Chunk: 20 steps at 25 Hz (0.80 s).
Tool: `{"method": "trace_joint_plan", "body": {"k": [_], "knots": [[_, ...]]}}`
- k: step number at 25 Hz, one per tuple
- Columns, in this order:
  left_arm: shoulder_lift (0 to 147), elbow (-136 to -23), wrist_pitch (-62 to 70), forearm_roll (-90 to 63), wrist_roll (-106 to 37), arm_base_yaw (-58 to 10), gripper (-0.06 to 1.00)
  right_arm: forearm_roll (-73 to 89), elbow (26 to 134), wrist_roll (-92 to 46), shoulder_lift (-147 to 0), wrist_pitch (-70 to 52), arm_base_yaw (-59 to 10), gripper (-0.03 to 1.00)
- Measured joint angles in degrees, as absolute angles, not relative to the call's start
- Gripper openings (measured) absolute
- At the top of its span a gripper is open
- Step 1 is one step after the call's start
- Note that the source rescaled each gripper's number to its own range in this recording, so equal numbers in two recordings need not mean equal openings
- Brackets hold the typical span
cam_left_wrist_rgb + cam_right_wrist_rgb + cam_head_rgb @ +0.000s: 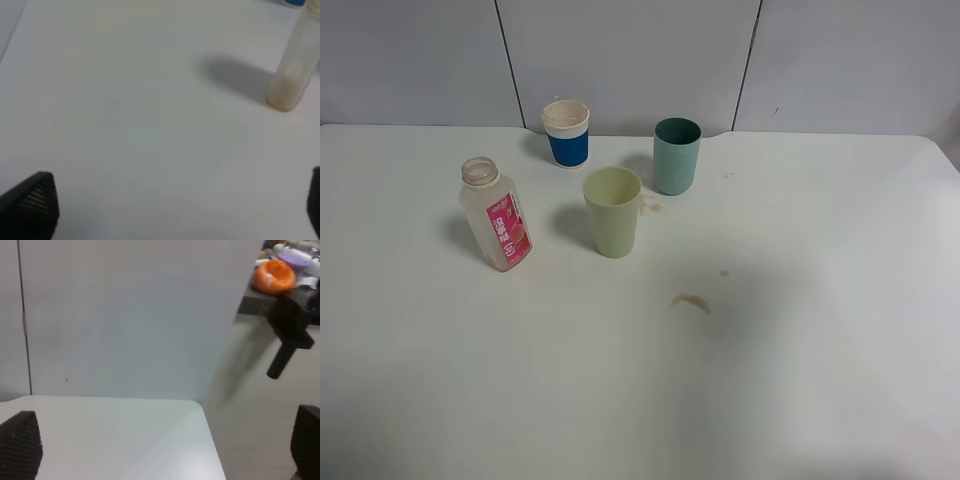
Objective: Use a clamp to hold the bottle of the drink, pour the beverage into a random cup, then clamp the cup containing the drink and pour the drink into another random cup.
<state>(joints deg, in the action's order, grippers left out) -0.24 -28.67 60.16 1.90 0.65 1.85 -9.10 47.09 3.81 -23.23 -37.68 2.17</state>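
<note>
A clear, open drink bottle (497,215) with a pink label stands on the white table (790,330) at the left; its base shows in the left wrist view (292,75). Three cups stand near it: a pale yellow-green cup (612,211), a teal cup (676,156) and a blue cup with a white rim (566,133). Neither gripper shows in the exterior high view. In the left wrist view my left gripper (180,210) is open and empty, short of the bottle. In the right wrist view my right gripper (165,450) is open and empty, facing the table's far corner and the wall.
Brown spill stains (692,301) mark the table right of the yellow-green cup. A grey panelled wall (630,55) runs behind the table. The right wrist view shows the table corner (195,407), a floor beyond and a bench with orange and purple items (274,275).
</note>
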Motion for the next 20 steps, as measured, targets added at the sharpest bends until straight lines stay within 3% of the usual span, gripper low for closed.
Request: {"method": "trace_joint_plan", "body": {"k": [10, 20], "knots": [[-0.24, -28.67, 60.16, 1.9, 0.65, 1.85, 1.0, -8.81, 34.98, 3.79, -9.05, -48.95, 2.02, 1.0], [-0.24, -28.67, 60.16, 1.9, 0.65, 1.85, 1.0, -7.02, 34.14, 2.57, 0.16, -60.98, 2.02, 1.0]]}}
